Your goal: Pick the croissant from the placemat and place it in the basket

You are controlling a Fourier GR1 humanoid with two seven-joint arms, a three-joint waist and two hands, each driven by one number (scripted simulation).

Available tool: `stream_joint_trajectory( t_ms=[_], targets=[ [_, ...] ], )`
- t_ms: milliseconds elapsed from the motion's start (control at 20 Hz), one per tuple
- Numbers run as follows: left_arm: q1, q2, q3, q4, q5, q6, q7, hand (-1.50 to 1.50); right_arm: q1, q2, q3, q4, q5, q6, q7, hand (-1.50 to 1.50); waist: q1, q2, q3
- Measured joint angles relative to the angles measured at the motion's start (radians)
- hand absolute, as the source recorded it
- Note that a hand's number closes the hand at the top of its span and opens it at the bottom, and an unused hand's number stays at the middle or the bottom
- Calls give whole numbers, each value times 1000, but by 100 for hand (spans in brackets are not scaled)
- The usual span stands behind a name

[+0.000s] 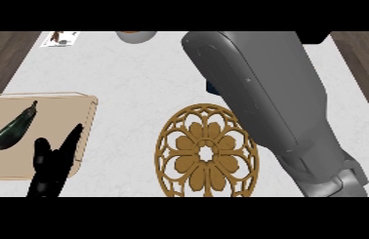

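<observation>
1. Left hand, black, rests open at the lower left with fingers straight up and nothing in it. The right hand is hidden beyond its own grey forearm, so I cannot tell its state.
2. No croissant shows on the round brown openwork wooden placemat (whose right edge lies under the forearm), so its direction and long axis cannot be judged.
3. Likely the right arm is nearer the placemat, with the left hand well apart.
4. Counts:
   - one placemat
   - one flat beige tray bearing one long dark green vegetable
   - one pale bowl
   - one small card
   - one basket, only a small dark blue corner seen beside the forearm
</observation>
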Motion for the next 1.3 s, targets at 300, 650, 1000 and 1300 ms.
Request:
stream_joint_trajectory(
  t_ms=[300,650,1000,1300],
  targets=[
    [10,-8,3,-9,-14,3,-19,0,2,-51,-97,79,-2,19,-53,150,-1,3,-1],
    [2,-20,7,-5,-28,6,-13,0,39,-85,-180,164,-28,-12,-133,150,1,5,1],
    [5,-27,15,-8,-30,-3,-14,0,125,-74,-279,164,-101,-129,-207,150,0,6,0],
    [2,-28,26,-2,-28,-18,-16,0,216,-76,-323,182,-163,-216,-310,150,0,5,1]
  ],
)
